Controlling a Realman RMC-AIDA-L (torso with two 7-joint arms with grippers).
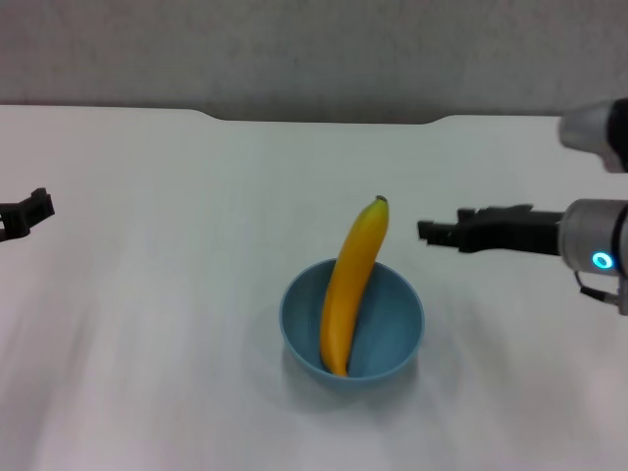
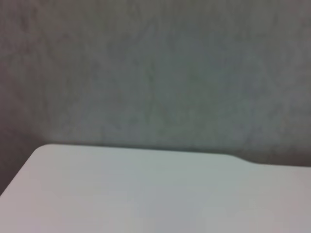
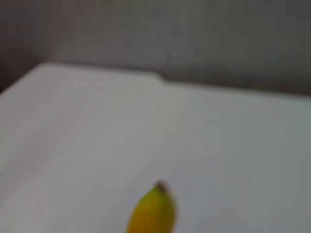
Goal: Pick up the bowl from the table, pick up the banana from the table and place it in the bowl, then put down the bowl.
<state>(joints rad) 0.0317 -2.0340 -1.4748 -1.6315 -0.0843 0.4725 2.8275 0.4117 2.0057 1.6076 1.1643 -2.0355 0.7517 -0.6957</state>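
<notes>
We see the banana leaning in the bowl on the surface, stem towards the nearer right gripper; whether its jaws are apart or together we cannot tell.

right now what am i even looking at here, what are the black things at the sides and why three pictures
This is a two-armed robot, seen through three cameras. The head view looks down from the robot's head at a white table. The other two pictures come from cameras on each wrist. On the table sits a light-blue bowl with a yellow banana standing slanted in it, its stem tip poking out above the rim. The black things are the robot's grippers: the left gripper at the left edge, the right gripper just right of the banana's tip. Neither holds anything. The right wrist view catches the banana's tip; the left wrist view shows only table and wall.
</notes>
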